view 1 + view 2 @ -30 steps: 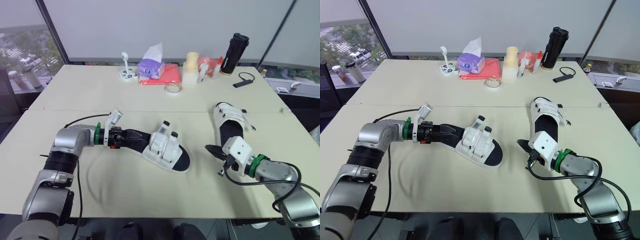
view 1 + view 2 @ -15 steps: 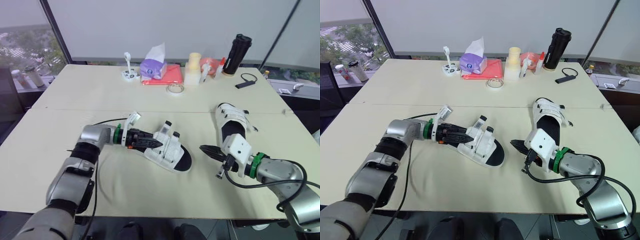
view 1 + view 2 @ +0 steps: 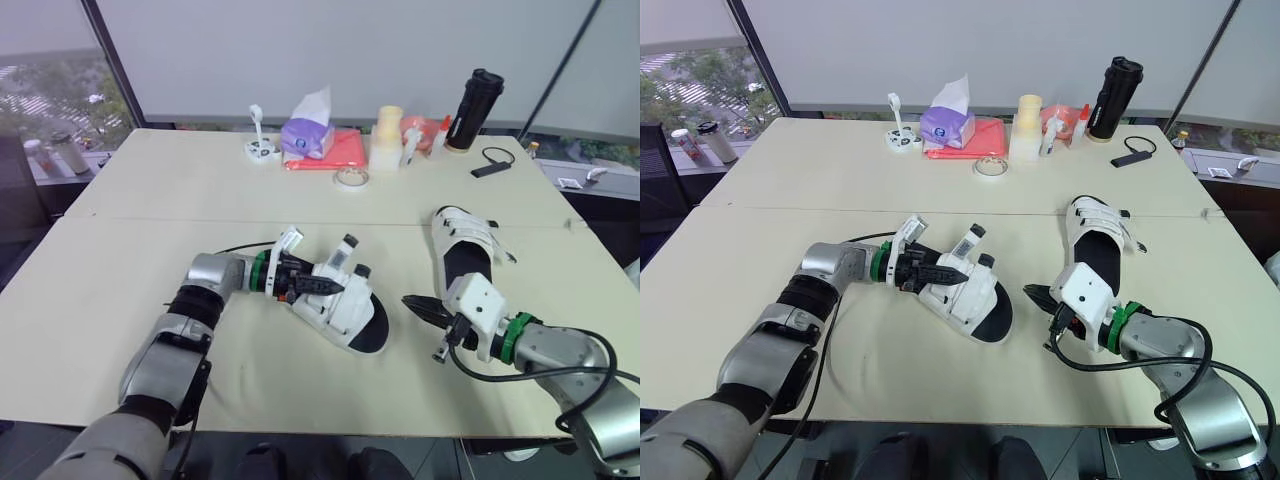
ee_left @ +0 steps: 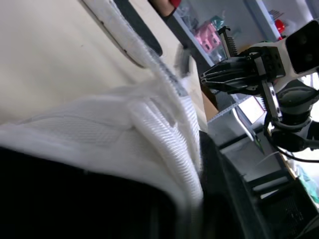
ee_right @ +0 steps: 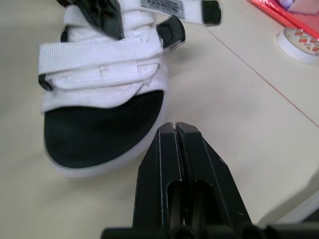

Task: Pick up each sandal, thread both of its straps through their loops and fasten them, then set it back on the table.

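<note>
So the left gripper is clamped onto the white fabric sandal with a black footbed at its heel end, the fingers dug into the upper. The sandal sits around the middle of the cream table, near side, toe pointing right and toward the near edge. Looks like the grip is there to lift the shoe off the table. Both black-tipped strap ends are sticking up loose, so I'd say neither is threaded or fastened yet. The right gripper is pinched fully together with nothing in it, hovering low just right of the toe and aimed straight at it. My guess is it's lined up to come in for a strap, but it'd have to spread its fingers first. The second white sandal lies flat on the table further right and a bit farther back, well apart from the action. Can't really tell from here if its straps are done up.
</note>
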